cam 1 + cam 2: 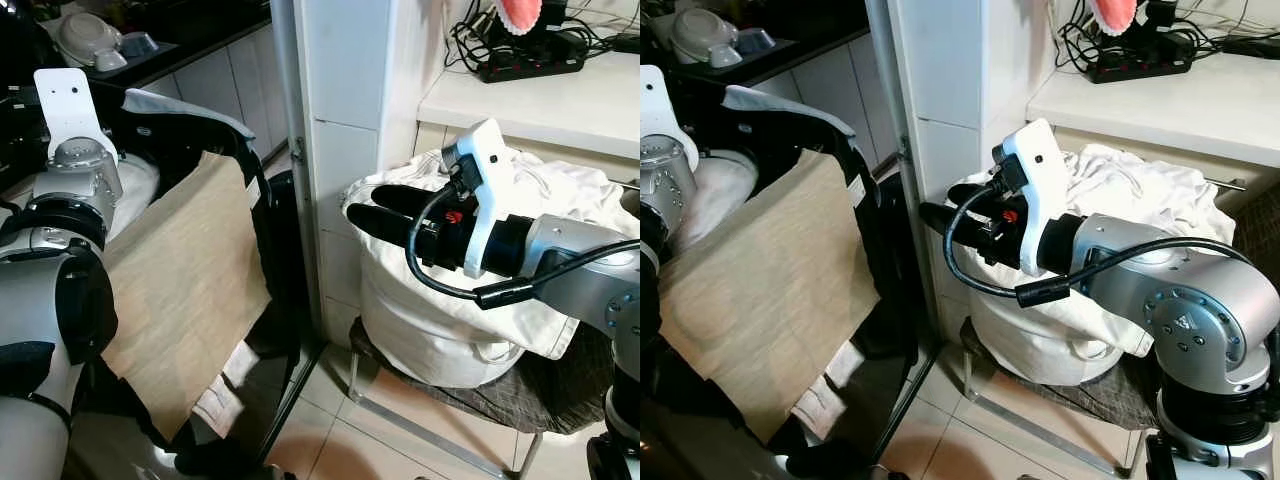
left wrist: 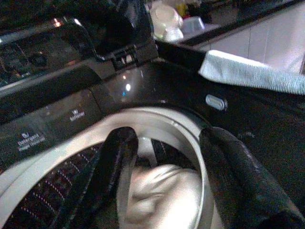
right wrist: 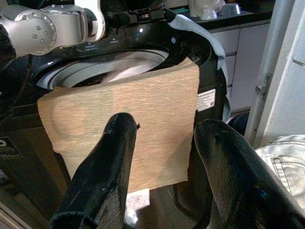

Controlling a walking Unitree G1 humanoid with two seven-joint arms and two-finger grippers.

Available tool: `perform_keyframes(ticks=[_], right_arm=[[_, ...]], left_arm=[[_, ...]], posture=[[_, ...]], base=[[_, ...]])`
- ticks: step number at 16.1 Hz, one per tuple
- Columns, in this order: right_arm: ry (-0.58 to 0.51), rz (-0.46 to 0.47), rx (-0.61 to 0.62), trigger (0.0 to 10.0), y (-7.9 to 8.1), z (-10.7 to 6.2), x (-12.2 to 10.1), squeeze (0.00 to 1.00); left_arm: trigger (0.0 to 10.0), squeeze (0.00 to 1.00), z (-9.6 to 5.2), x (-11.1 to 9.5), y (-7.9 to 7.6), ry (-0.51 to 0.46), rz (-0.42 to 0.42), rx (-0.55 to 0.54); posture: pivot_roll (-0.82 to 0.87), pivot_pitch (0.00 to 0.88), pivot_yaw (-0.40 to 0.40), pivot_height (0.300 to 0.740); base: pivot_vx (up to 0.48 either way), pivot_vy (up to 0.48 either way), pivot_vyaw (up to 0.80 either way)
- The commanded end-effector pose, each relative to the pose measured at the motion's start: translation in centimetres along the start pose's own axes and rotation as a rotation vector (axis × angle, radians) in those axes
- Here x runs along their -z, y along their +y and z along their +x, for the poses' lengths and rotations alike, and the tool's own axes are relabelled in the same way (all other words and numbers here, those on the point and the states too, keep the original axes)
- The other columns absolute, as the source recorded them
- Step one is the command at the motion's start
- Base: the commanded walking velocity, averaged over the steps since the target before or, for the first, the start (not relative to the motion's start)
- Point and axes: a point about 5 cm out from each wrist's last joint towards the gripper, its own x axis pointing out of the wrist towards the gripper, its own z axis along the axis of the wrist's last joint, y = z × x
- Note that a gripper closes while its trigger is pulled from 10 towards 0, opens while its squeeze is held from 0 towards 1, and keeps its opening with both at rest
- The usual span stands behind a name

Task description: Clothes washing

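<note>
A black top-loading washer [image 3: 143, 33] stands at the left, and a tan cloth [image 1: 185, 290] hangs over its front edge. My left gripper [image 2: 167, 136] is open over the drum's white rim [image 2: 181, 124], holding nothing. A white garment [image 2: 162, 195] lies in the drum below it. At the right, a heap of white laundry [image 1: 560, 200] sits on a chair. My right gripper [image 1: 365, 208] hovers in front of this heap, open and empty, with its fingers pointing toward the tan cloth [image 3: 138, 114].
A white tiled pillar [image 1: 350, 120] stands between the washer and the chair's metal frame [image 1: 440, 430]. A light blue cloth [image 2: 248, 74] lies on the washer's far edge. Bowls [image 1: 90, 40] sit on a dark counter behind. A power strip [image 1: 530, 60] lies on the white counter.
</note>
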Motion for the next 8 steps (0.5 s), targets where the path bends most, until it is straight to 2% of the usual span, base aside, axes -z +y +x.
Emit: perform_keyframes(ticks=[1,2,4,5,6,7,8], right_arm=[[-0.009,-0.014,0.005,10.0,0.0,0.1,-0.3,0.0],[-0.007,-0.015,0.008,10.0,0.0,0.1,-0.2,0.0],[-0.009,-0.017,0.088,10.0,-0.8,-0.1,-0.1,0.0],[0.025,-0.073,0.316,10.0,-3.3,-0.4,0.3,0.0],[0.051,-0.098,0.407,10.0,-4.4,-0.7,0.6,0.0],[0.077,-0.124,0.489,10.0,-5.4,-1.1,0.8,1.0],[0.093,-0.138,0.612,10.0,-7.3,-2.1,1.0,1.0]], left_arm=[[10.0,1.0,0.0,0.2,0.1,0.022,0.017,0.015],[10.0,0.0,0.0,0.9,-0.2,0.046,-0.004,0.034],[10.0,0.0,-0.4,0.6,-2.3,0.0,-0.042,0.143],[10.0,0.0,-1.3,-0.6,-5.4,-0.095,-0.072,0.353],[10.0,0.0,-1.9,-1.0,-7.0,-0.134,-0.075,0.47],[10.0,0.0,-2.7,-1.1,-8.6,-0.158,-0.079,0.6],[10.0,0.0,-4.6,-1.0,-11.2,-0.262,-0.085,0.87]], posture=[[-0.14,0.0,0.12,0.74],[-0.14,0.0,0.124,0.74],[-0.14,0.0,0.125,0.74],[-0.15,0.0,0.128,0.74],[-0.15,0.0,0.128,0.74],[-0.15,0.0,0.128,0.74],[-0.15,0.0,0.128,0.74]], base=[[0.0,0.0,0.0],[0.0,0.0,0.0],[0.0,0.0,0.0],[0.0,0.0,0.0],[0.0,0.0,0.0],[0.0,0.0,0.0],[0.0,0.0,0.0]])
